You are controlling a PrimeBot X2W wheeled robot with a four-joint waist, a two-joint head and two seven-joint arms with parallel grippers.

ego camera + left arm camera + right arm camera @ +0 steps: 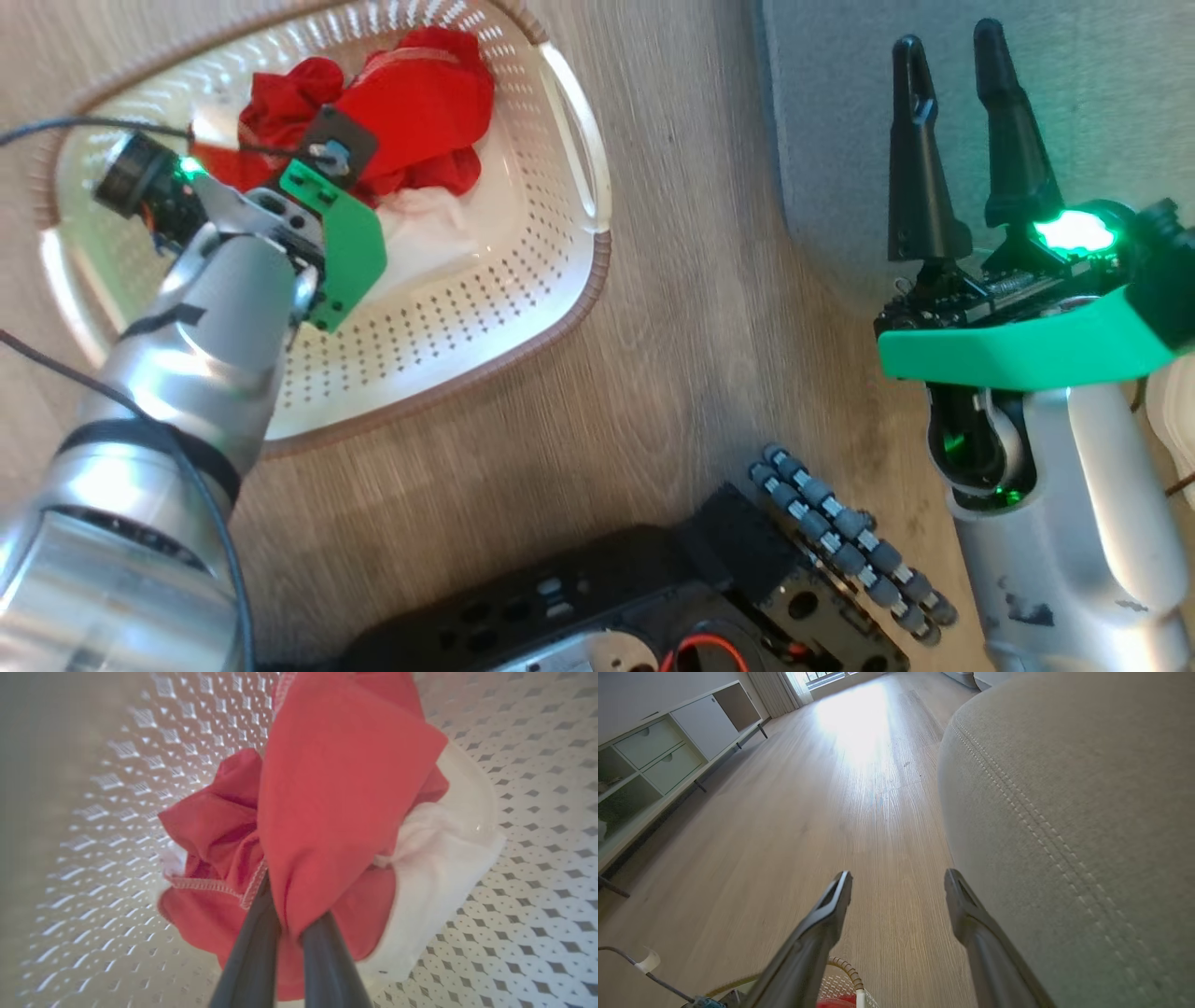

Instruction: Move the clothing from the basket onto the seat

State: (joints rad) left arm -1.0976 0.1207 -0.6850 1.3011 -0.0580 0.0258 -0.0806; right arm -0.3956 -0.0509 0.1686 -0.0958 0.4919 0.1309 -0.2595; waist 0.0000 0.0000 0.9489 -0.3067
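Head view first: the basket (523, 308) sits on the wood floor (700, 280) with its long axis running roughly side to side, one white handle on the end nearest the seat (840, 112). The clothing (420, 103) is bunched in the far half of the basket, and the red heap stretches more or less along the basket's long axis, with some white fabric poking out on the near side. The left arm reaches down into the basket from the near rim, but its wrist hides the fingers from up here. The left wrist view fills that in: the left gripper (292, 926) is pinched tight on a fold of the red cloth, fingers nearly together, and that fold runs straight up away from the tips with the perforated basket wall all around it. There's a pale glossy patch behind the white fabric that might be a label on the basket floor, but it's too washed out to read anything. The right gripper (950, 42) hangs well off to the seat side of the basket, fingers spread wide with nothing between them. The right wrist view adds the seat's stitched seam, plus a low white cabinet (668, 751) across the floor.
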